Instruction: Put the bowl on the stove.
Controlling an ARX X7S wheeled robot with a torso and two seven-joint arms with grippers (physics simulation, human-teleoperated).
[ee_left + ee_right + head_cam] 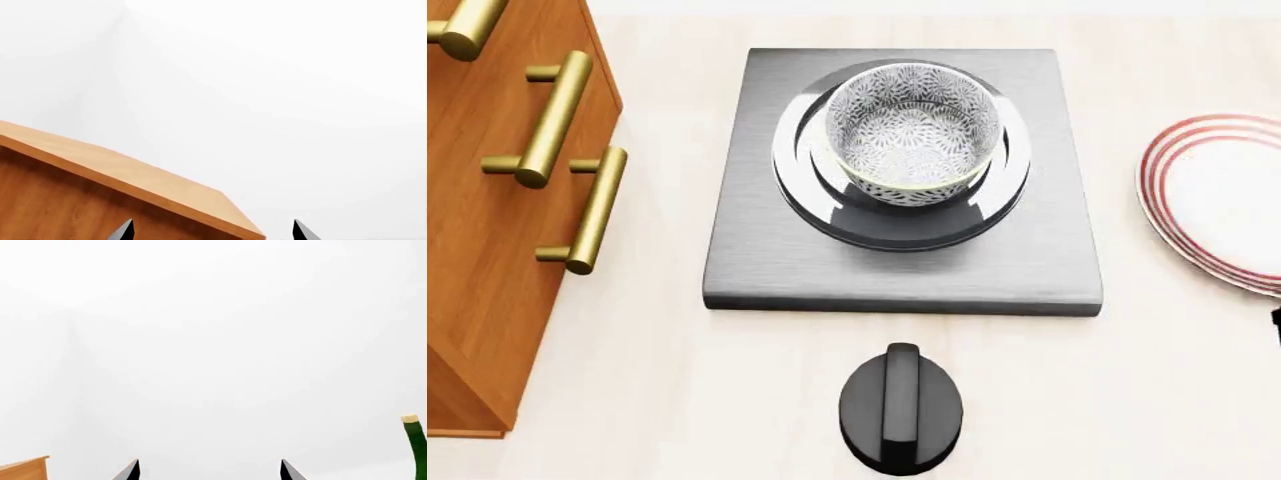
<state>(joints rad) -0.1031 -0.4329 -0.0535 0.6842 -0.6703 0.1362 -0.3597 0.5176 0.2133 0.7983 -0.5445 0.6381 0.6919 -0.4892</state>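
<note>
on my head view, the bowl (913, 133) sits upright on the round burner of the stove (902, 270), in the upper middle of the frame. the bowl is white with a dense grey-black floral speckle and a pale rim, and the burner's raised rings show all around its base. the stove is a square dark-grey metal slab lying flat on a pale counter (694, 400).

just below the stove, at the bottom centre, is a black round knob (901, 407), apart from the slab. at the right edge is part of a flat white plate (1228, 200) with red rings, beside the stove but not touching it. along the left edge stands a wooden cabinet (481, 260) with brass handles (594, 210).

neither arm shows clearly on my head view. on my left wrist view, the left claw (212, 231) shows only two dark fingertips at the bottom edge, set wide apart with nothing between them, above a slanted wooden surface (133, 175). on my right wrist view, the right claw (209, 471) likewise shows two tips spread apart and holding nothing, against blank white. a green stalk with a pale tip (416, 445) stands at the lower right there.
</note>
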